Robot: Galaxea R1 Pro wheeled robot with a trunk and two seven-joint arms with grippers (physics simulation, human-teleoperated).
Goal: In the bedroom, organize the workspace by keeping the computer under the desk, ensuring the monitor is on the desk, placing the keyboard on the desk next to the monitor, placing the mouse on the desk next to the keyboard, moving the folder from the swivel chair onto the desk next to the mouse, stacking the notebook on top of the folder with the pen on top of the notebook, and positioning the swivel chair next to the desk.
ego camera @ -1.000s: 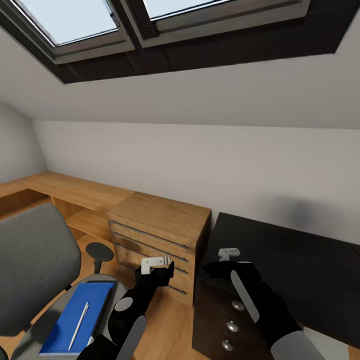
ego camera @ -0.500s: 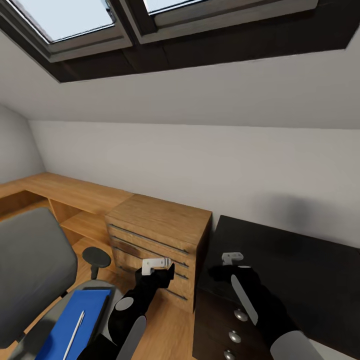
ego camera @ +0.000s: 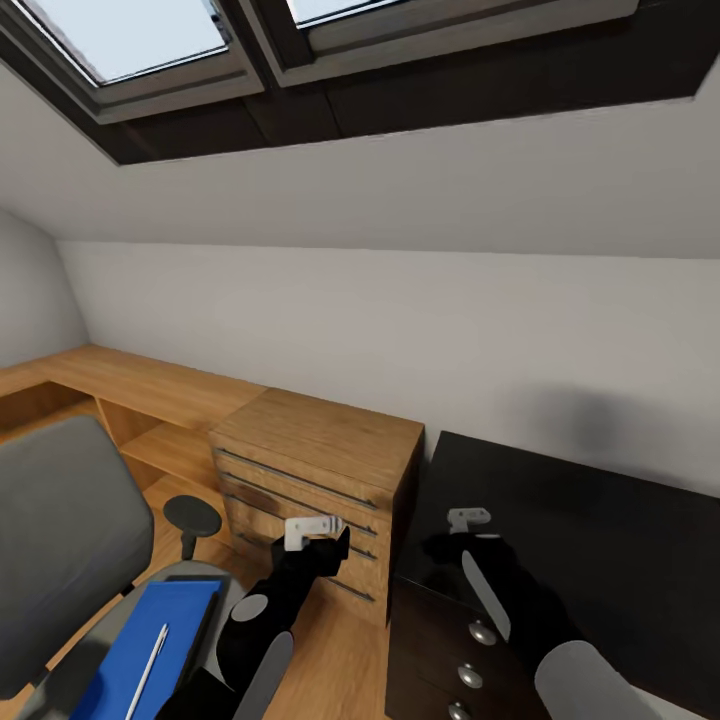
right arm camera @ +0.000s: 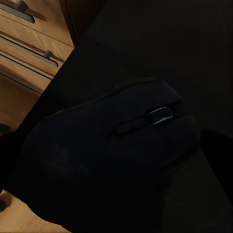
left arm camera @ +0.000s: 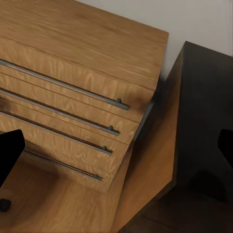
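The grey swivel chair (ego camera: 60, 530) stands at the lower left. On its seat lies the blue folder (ego camera: 125, 650) with the white pen (ego camera: 150, 665) on top. At the right is the glossy black desk (ego camera: 600, 540) with knobbed drawers. My right gripper (ego camera: 455, 548) hovers over the desk's near left corner, shut on the black mouse (right arm camera: 107, 160), whose scroll wheel faces the wrist camera. My left gripper (ego camera: 325, 540) is open and empty in front of the wood cabinet. The computer, monitor, keyboard and notebook are out of view.
A light wood drawer cabinet (ego camera: 320, 440) stands between the chair and the desk, its bar handles (left arm camera: 63, 92) close to my left gripper. A wood counter (ego camera: 140, 380) runs along the left wall. A narrow gap of wood floor (ego camera: 340, 650) separates cabinet and desk. A sloped ceiling with skylights is overhead.
The head camera shifted slightly over the first half second, sliding the chair and folder lower left. My right gripper with the mouse sank a little toward the desk. The left arm stayed put.
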